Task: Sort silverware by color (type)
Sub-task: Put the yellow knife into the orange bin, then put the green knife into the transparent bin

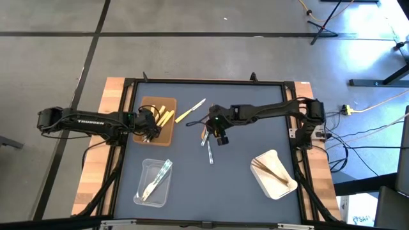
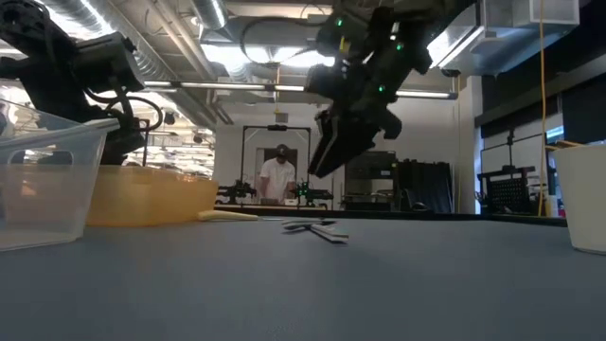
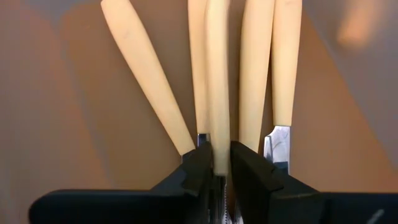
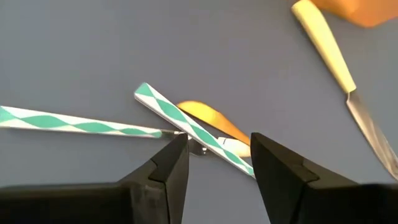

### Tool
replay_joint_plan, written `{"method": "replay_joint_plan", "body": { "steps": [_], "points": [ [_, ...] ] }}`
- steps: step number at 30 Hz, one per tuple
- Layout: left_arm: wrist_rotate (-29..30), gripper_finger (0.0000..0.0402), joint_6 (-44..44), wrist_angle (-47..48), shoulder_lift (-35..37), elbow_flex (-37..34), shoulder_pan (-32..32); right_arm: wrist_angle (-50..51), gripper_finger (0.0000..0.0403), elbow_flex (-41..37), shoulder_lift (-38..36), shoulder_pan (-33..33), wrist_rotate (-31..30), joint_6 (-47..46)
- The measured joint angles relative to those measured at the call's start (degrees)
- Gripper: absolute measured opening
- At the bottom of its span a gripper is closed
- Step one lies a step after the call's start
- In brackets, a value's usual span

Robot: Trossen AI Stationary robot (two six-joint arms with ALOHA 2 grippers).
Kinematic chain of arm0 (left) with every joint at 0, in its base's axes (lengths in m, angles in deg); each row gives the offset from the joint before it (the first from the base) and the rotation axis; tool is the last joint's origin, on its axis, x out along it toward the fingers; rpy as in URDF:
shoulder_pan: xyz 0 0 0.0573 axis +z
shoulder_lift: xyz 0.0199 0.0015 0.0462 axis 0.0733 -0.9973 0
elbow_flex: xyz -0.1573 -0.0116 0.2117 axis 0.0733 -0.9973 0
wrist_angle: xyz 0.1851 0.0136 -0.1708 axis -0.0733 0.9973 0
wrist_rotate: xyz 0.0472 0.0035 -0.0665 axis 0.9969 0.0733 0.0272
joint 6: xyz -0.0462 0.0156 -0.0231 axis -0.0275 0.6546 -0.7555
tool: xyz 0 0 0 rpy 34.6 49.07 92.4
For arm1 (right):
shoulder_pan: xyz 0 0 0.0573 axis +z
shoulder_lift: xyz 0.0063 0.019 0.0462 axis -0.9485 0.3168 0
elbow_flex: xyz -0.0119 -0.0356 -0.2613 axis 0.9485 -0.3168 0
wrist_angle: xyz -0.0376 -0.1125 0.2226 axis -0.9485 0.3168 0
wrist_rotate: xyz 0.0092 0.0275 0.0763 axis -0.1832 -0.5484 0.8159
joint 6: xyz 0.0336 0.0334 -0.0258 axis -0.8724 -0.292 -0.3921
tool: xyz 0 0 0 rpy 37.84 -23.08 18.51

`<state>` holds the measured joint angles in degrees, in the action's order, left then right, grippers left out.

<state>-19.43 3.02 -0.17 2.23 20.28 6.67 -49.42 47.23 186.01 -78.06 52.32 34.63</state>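
Clenching a yellow-handled utensil [image 3: 217, 93] over the brown tray [image 1: 167, 135], left gripper [image 3: 221, 171]; right gripper [image 4: 217, 155] hovers released.

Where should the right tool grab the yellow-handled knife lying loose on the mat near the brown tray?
Best on the pale yellow handle, near its middle. The yellow-handled knife lies flat and alone on the mat, clear of the green-patterned pieces under the right tool. Come straight down from above, fingers across the handle's narrow width; the handle looks thicker than the thin metal blade.
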Motion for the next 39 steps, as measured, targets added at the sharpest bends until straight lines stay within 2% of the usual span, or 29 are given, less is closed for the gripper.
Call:
{"method": "replay_joint_plan", "body": {
  "steps": [7, 12, 17, 39],
  "points": [
    [0.02, 0.0104, 0.0, 0.01, 0.0, 0.0, -0.02, -0.02, 0.016, 0.0, 2.38, -2.31, 1.07, 2.74],
    [0.22, 0.0123, -0.53, -0.02, 0.0, 0.0, -0.02, -1.07, 0.016, -0.01, 3.7, -3.51, 2.13, 4.7],
    [0.46, 0.0125, -0.63, -0.44, 0.0, 0.0, -0.01, -2.64, 0.016, 0.08, 4.63, -4.18, 3.63, 4.73],
    [0.52, 0.0125, -0.62, -1.7, 0.0, 0.0, -0.02, -3.03, 0.016, 0.07, 9.55, -5.28, 2.62, 8.99]
  ]
}}
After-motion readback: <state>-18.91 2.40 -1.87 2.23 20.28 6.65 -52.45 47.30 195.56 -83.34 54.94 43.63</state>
